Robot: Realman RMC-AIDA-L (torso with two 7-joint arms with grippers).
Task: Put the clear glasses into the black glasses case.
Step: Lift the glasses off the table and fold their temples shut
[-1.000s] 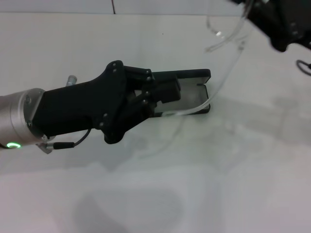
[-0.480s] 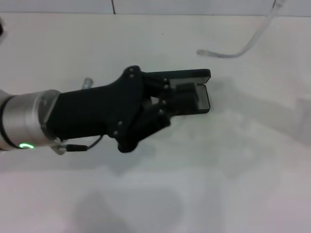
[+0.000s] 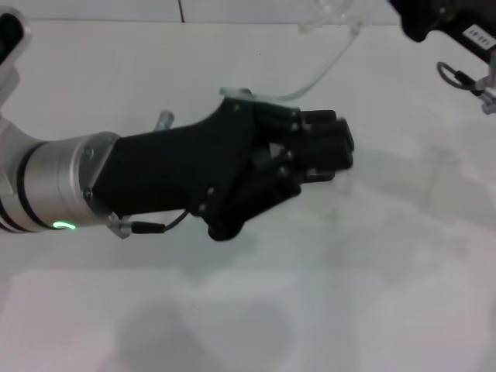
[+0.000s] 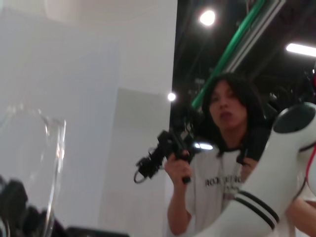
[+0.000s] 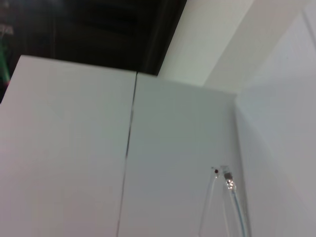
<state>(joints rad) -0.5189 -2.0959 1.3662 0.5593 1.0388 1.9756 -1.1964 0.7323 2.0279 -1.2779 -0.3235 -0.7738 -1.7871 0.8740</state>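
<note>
left gripper [image 3: 329, 151] has slid farther over the black glasses case, now hiding most of it; its fingers look bunched together, but what they pinch can't be told. clear glasses [image 3: 329, 46] are back in head view at the top edge, one temple curving down behind the left gripper. right gripper [image 3: 434, 19] sits in the top right corner above the white tabletop [image 3: 310, 294], fingers not visible.

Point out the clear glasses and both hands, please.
clear glasses [image 3: 325, 66], head view: curved temple arm.
left hand [image 3: 329, 151], head view: black fingertips at table centre.
right hand [image 3: 434, 15], head view: black body, top right corner.
</note>
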